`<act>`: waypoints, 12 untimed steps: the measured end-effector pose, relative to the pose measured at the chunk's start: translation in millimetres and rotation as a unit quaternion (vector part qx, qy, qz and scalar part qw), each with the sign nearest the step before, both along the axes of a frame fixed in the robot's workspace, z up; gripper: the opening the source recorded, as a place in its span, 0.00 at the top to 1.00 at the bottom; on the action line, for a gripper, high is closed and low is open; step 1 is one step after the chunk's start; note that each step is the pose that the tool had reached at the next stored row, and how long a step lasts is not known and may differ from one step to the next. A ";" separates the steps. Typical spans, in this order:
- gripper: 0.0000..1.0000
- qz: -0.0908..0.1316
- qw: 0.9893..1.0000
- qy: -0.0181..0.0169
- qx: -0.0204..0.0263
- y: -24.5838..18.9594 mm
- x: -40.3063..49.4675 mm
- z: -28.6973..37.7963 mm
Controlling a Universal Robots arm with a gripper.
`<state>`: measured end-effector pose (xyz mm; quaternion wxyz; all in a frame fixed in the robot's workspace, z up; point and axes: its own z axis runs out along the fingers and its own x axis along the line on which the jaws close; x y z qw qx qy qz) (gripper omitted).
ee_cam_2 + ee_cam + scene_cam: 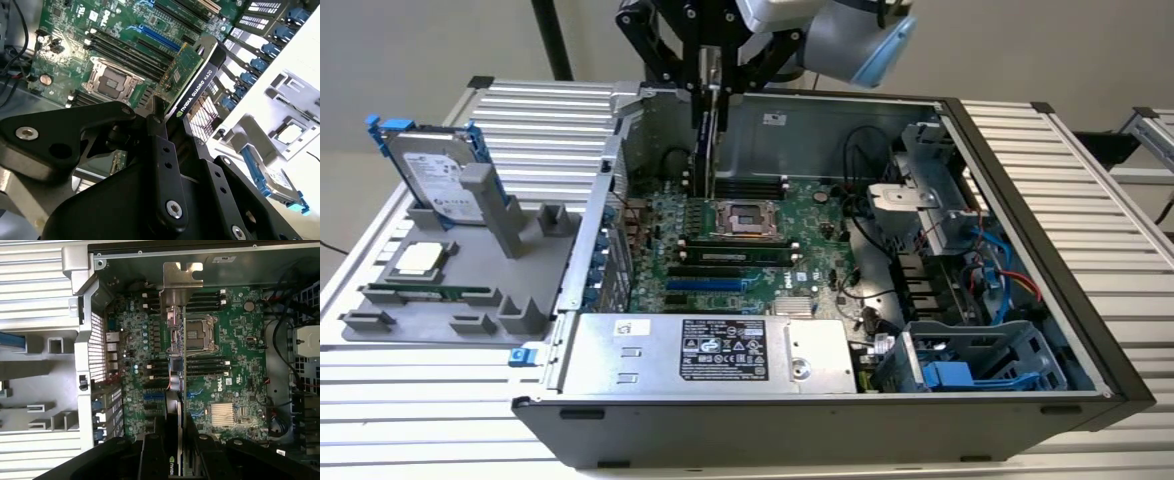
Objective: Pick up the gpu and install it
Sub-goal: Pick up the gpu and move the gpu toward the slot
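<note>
1 gripper [711, 90] grasping the gpu [708, 150] over an open computer case [787, 430].
The card hangs on edge inside the case, above the green motherboard [660, 225].

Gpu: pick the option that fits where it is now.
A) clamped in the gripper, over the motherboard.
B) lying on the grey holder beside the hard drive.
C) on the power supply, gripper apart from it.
A: the gripper is shut on the gpu, held edge-on over the motherboard.

Exterior view: you get even, soft light.
Second wrist view: parts holder [300, 107] washes out white.
First wrist view: case wall [130, 270] lies shadowed.
</note>
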<state>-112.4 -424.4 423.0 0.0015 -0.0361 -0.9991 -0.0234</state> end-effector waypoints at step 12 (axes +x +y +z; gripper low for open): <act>1.00 0.000 1.000 0.000 0.000 0.0 10.6 0.0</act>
